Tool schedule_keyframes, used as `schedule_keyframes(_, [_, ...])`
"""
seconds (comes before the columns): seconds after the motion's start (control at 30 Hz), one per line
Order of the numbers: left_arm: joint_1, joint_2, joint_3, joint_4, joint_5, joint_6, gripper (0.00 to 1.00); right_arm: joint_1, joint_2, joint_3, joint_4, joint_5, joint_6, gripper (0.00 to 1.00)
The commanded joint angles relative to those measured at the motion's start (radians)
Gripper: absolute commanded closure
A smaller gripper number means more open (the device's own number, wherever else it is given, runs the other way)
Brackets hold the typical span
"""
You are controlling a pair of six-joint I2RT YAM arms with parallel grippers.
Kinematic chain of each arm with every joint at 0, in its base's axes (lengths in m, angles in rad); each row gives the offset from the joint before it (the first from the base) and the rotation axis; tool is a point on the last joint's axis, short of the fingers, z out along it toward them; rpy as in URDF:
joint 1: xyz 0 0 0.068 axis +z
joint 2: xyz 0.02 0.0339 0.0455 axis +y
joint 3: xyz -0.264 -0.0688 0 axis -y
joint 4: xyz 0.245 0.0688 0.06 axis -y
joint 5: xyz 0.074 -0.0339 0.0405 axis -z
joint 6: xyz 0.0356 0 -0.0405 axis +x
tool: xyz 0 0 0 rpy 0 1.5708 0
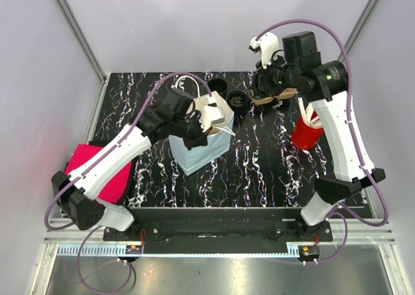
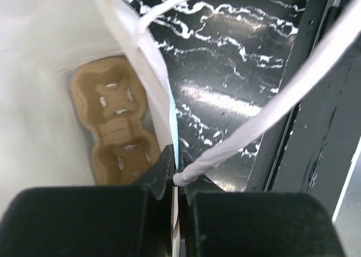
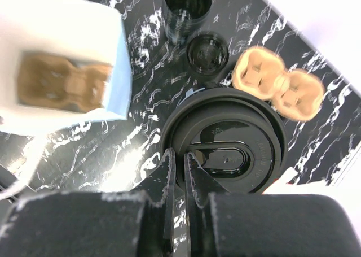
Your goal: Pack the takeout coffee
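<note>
Bench [image 1: 259, 172] from the top camera: the paper bag [image 1: 194, 153] is standing upright near the middle, slightly left of centre. The left gripper [image 1: 206, 118] is biting its near rim. The right gripper [image 1: 264, 87] is hanging raised over the far right part of the bench. A loose carrier [image 1: 283, 95] of tan cardboard is showing beneath it, and what the fingers are holding is hidden from this angle. A red cup [image 1: 306, 136] is sitting near the right edge, a pink cloth [image 1: 97, 172] is lying at the left edge, and a dark stack [image 1: 218, 86] and a spare lid [image 1: 237, 101] are resting along the far edge behind the bag. Left wrist: the left gripper [image 2: 176, 172] is sitting clamped together on the upper edge of the paper bag [image 2: 34, 70], with the white handle cord [image 2: 271, 116] running out from the pinch point. A bagged carrier [image 2: 115, 127] is lying flat on the bag floor. Right wrist: the right gripper [image 3: 181, 172] is pinching the rim of a black sip lid [image 3: 237, 138], fingers nearly together. The lid is hovering above the bench, and the cup under it is not showing. Below, the loose carrier [image 3: 279, 90] is lying to the right, and the spare lid [image 3: 207, 53] and dark stack [image 3: 187, 3] are sitting beyond. The paper bag [image 3: 115, 82] is standing open at left with the bagged carrier [image 3: 62, 85] inside.
</note>
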Motion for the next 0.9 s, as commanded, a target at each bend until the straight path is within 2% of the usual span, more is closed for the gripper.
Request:
schedule_keyframes(0.0, [-0.034, 0.059, 0.093, 0.07, -0.039, -0.097, 1.0, -0.004, -0.005, 0.119, -0.045, -0.063, -0.006, 1.0])
schedule_keyframes(0.27, [-0.081, 0.18, 0.182, 0.115, -0.024, -0.186, 1.0, -0.004, 0.021, 0.177, -0.083, -0.289, 0.013, 1.0])
schedule_keyframes(0.43, [-0.103, 0.182, 0.196, 0.124, -0.021, -0.199, 0.99, -0.004, 0.064, 0.199, -0.105, -0.394, 0.033, 1.0])
schedule_keyframes(0.6, [-0.117, 0.171, 0.207, 0.13, -0.015, -0.205, 0.86, 0.001, 0.102, 0.225, -0.118, -0.456, 0.049, 1.0])
schedule_keyframes(0.73, [-0.121, 0.165, 0.214, 0.135, -0.002, -0.206, 0.84, 0.031, 0.128, 0.222, -0.124, -0.448, 0.05, 1.0])
schedule_keyframes(0.87, [-0.126, 0.164, 0.211, 0.135, 0.004, -0.205, 0.62, 0.083, 0.151, 0.197, -0.126, -0.412, 0.043, 1.0])
